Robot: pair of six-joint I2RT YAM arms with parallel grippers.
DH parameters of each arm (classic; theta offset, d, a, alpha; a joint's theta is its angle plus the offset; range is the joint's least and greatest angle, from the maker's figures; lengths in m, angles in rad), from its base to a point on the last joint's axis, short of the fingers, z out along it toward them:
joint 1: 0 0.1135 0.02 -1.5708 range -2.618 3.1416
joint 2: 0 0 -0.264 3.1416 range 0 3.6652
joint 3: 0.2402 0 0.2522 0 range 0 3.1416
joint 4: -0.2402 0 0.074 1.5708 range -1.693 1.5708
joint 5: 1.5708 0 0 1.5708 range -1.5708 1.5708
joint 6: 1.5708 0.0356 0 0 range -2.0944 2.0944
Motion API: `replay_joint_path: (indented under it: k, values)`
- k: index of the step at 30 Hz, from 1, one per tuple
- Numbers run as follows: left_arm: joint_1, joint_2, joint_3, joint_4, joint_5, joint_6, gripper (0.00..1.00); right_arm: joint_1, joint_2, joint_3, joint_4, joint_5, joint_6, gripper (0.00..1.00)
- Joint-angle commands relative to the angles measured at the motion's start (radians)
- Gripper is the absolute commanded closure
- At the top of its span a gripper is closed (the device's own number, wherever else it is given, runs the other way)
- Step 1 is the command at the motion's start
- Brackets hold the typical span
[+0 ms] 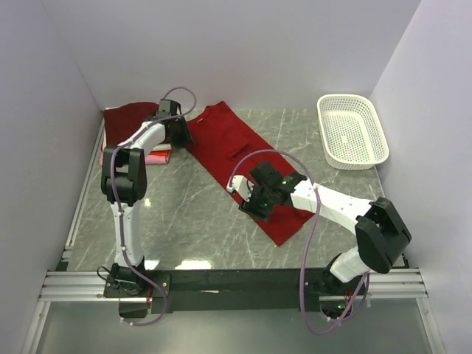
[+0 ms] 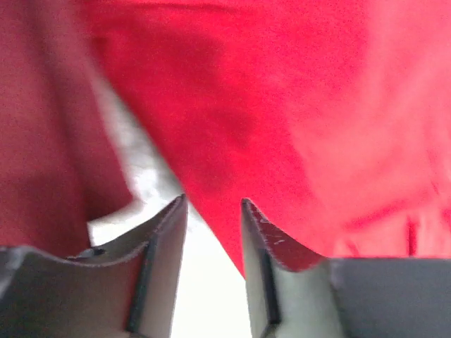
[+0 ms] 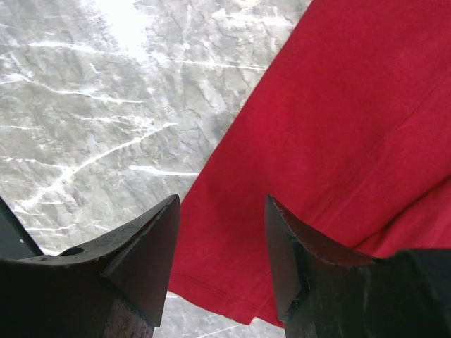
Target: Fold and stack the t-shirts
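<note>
Red t-shirt (image 1: 221, 140) partly hidden by right end effector (image 3: 220, 211).

red t-shirt (image 1: 225, 147): matt cloth; table (image 1: 184, 214): glossy marble-look; basket (image 1: 351, 130): perf. plastic

Grey marble-look tabletop (image 1: 184, 214), plain white walls (image 1: 236, 51) boxing it in at 9, 12 and 3 o'clock, aluminium rail (image 1: 74, 285) at 6, soft glare near it.

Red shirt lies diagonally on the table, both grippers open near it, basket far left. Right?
No: the basket sits far right, per the top external view. The red shirt does lie diagonally, with the left gripper and right gripper open near it.
</note>
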State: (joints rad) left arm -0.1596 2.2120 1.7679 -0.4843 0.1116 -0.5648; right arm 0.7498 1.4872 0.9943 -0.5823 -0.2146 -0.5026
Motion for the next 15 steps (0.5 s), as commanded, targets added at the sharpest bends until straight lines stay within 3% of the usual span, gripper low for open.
replay_joint_path:
  k: [1,6,9,10,14,15]
  values:
    - [-0.021,-0.174,-0.024,0.048,0.16,0.112,0.55,0.002,-0.002,0.02,0.032,0.032,0.006,0.41]
    - [-0.027,-0.348,-0.172,0.107,0.24,0.126,0.51,-0.067,-0.034,0.038,0.039,0.005,0.009,0.41]
    - [-0.041,-0.506,-0.264,0.148,0.163,0.146,0.46,-0.168,-0.035,0.093,0.016,-0.098,0.018,0.41]
    - [-0.044,-0.608,-0.35,0.194,0.119,0.149,0.45,-0.255,-0.025,0.11,0.009,-0.127,0.018,0.4]
    - [-0.06,-0.891,-0.606,0.332,-0.018,0.172,0.3,-0.444,0.013,0.248,-0.017,-0.265,0.029,0.4]
    - [-0.06,-0.94,-0.649,0.351,-0.023,0.181,0.22,-0.478,0.024,0.273,-0.024,-0.29,0.036,0.4]
